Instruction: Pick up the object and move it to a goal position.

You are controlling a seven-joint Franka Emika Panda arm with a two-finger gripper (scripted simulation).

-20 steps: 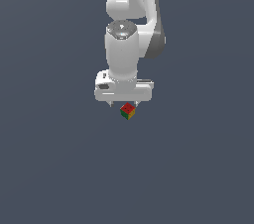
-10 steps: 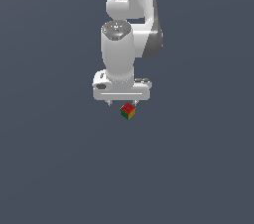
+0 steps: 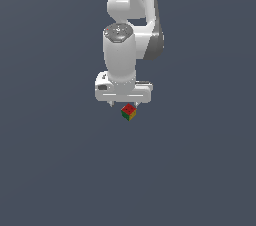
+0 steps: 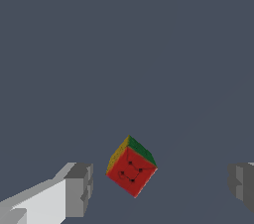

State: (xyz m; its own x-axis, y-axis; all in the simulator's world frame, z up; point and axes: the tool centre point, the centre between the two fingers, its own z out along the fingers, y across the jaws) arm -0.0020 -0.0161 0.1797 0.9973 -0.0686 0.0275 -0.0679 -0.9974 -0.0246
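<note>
The claw (image 4: 161, 183) stands wide, its grey fingertips (image 4: 79, 188) well apart with the multicoloured cube (image 4: 131, 167) lying between them, untouched and turned corner-on. Closing on those skewed faces could twist the cube or squeeze it out sideways.

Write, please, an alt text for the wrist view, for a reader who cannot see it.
A small cube with red, green and yellow faces sits on a plain dark grey surface, between the two grey fingertips of the open gripper. Neither fingertip touches the cube.
</note>
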